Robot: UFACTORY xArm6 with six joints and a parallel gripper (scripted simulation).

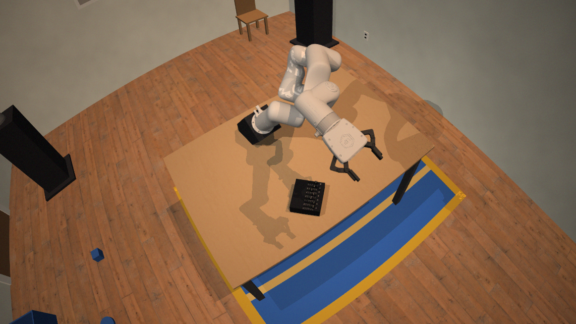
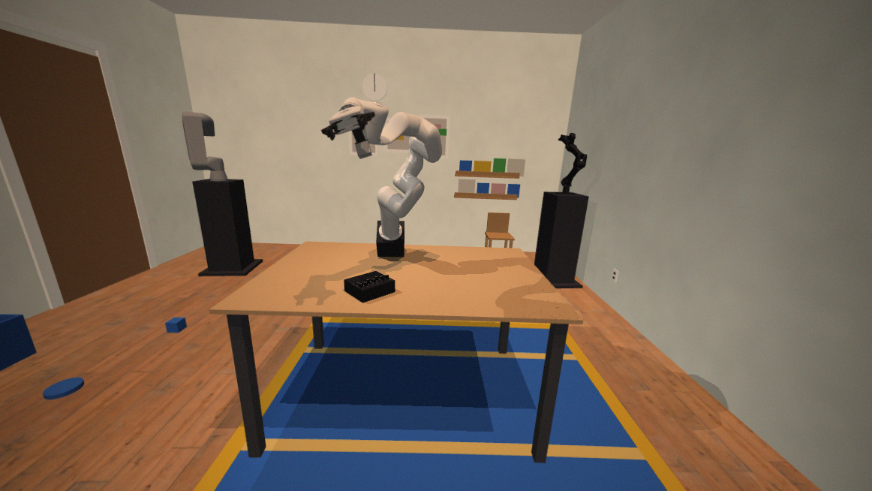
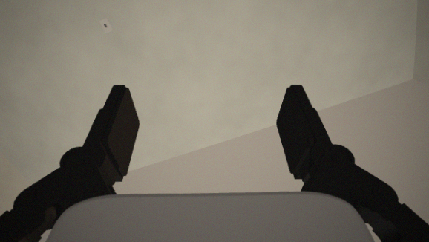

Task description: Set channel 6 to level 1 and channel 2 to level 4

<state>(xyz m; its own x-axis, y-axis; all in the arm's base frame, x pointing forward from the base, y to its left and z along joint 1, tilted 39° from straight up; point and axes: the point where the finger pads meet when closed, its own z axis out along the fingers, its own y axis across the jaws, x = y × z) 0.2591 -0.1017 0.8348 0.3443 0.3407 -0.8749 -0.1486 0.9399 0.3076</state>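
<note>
The black lighting desk [image 1: 307,197] stands on its feet on the wooden table, near the front edge; it also shows in the exterior view [image 2: 370,286]. Its faders are a row of small caps, too small to read their levels. My gripper [image 1: 366,165] is open and empty, raised high above the table and away from the desk; in the exterior view the gripper [image 2: 332,130] is well above the desk. In the wrist view the gripper [image 3: 208,108] has its fingers wide apart and faces only bare wall and ceiling. The desk is not in the wrist view.
The arm's black base [image 1: 258,128] is at the table's back edge. Black pedestals [image 2: 224,227] [image 2: 559,238] stand on the floor left and right of the table. A blue and yellow rug [image 2: 427,390] lies under the table.
</note>
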